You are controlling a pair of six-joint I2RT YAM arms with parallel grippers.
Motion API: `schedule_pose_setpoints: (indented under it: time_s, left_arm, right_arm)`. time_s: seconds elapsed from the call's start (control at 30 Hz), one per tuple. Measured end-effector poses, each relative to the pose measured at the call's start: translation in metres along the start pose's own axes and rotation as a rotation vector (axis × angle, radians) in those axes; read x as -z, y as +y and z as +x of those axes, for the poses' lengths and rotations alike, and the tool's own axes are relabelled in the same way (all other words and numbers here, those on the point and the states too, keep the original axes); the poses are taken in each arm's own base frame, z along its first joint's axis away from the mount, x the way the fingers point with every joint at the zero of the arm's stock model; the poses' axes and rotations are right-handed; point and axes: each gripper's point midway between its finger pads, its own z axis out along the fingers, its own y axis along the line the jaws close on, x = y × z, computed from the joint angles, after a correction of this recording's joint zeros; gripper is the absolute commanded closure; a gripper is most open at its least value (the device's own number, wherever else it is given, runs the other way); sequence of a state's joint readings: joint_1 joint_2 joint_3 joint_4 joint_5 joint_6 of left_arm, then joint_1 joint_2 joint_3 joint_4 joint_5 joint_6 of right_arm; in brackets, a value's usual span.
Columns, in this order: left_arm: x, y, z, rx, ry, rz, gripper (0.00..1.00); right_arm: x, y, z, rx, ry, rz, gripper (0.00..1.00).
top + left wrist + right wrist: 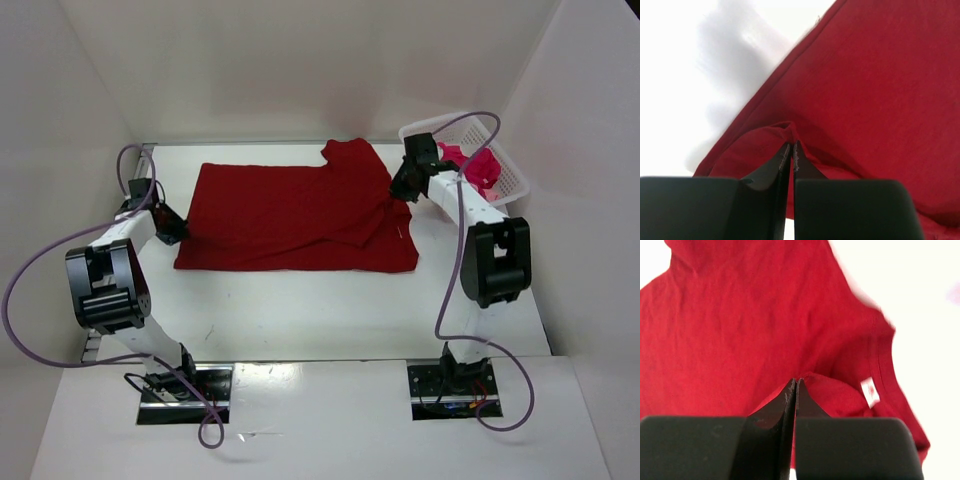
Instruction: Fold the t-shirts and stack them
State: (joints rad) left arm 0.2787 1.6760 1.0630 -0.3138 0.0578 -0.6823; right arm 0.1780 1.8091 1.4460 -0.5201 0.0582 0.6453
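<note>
A dark red t-shirt [290,215] lies spread across the table, one sleeve folded up at the back right. My left gripper [180,232] is shut on the shirt's left edge, and the left wrist view shows a pinched ridge of red cloth [790,131] at the tips of the left gripper [792,146]. My right gripper [398,195] is shut on the shirt near its collar, with cloth bunched at the right gripper [796,382] beside the white neck label [870,391]. Magenta and pink t-shirts [478,165] lie in the basket.
A white lattice basket [510,175] stands at the back right corner against the wall. White walls enclose the table on three sides. The bare table surface [300,310] runs between the shirt and the arm bases.
</note>
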Motion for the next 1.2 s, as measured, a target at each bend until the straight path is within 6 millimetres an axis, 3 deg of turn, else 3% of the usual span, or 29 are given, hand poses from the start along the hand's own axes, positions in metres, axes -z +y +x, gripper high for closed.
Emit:
schedule_pose_setpoints:
  time_s: [0.23,0.37,0.43,0.5,0.53,0.63,0.73,0.83,0.87,0.9,0.97,1.03,1.1,1.13,1.2]
  left_arm:
    - [-0.008,-0.009,-0.012,0.038,-0.036,0.026,0.92]
    - [-0.025,-0.017,-0.02,0.058,-0.046,0.049,0.83]
    - [-0.032,-0.018,-0.02,0.075,-0.044,0.056,0.74]
    - [-0.034,-0.019,-0.022,0.079,-0.051,0.063,0.59]
    - [-0.034,-0.02,-0.023,0.079,-0.056,0.067,0.43]
    - [-0.029,-0.025,-0.029,0.081,-0.079,0.083,0.27]
    - [-0.01,-0.029,-0.036,0.065,-0.124,0.102,0.24]
    - [0.029,-0.031,-0.037,0.057,-0.189,0.137,0.36]
    - [0.042,-0.032,-0.036,0.052,-0.21,0.152,0.4]
    - [0.053,-0.032,-0.033,0.049,-0.221,0.168,0.51]
    - [0.064,-0.031,-0.022,0.039,-0.213,0.192,0.6]
    - [0.06,-0.023,-0.006,0.037,-0.165,0.191,0.67]
    - [0.049,-0.006,0.019,0.059,-0.085,0.166,0.67]
    - [0.044,0.005,0.031,0.079,-0.045,0.144,0.67]
    - [0.038,0.022,0.052,0.119,0.026,0.104,0.58]
  right_arm:
    - [-0.036,0.006,-0.014,0.026,-0.004,0.024,1.0]
    - [-0.057,0.004,-0.014,0.036,0.001,0.047,1.0]
    - [-0.063,-0.001,-0.01,0.038,0.01,0.064,1.0]
    - [-0.066,-0.003,-0.009,0.039,0.012,0.072,0.88]
    - [-0.066,-0.003,-0.009,0.04,0.012,0.073,0.82]
    - [-0.065,0.0,-0.012,0.039,0.003,0.063,0.64]
    - [-0.056,0.005,-0.017,0.04,-0.012,0.042,0.54]
    - [-0.025,0.009,-0.022,0.038,-0.048,-0.003,0.5]
    - [-0.011,0.009,-0.021,0.038,-0.058,-0.022,0.56]
    - [0.003,0.008,-0.019,0.038,-0.068,-0.036,0.78]
    - [0.034,0.004,-0.013,0.031,-0.098,-0.08,0.95]
    - [0.055,-0.006,0.003,0.013,-0.104,-0.11,1.0]
    - [0.067,-0.023,0.029,-0.014,-0.079,-0.109,1.0]
    - [0.069,-0.035,0.045,-0.028,-0.058,-0.097,0.92]
    - [0.066,-0.056,0.072,-0.059,-0.009,-0.06,0.86]
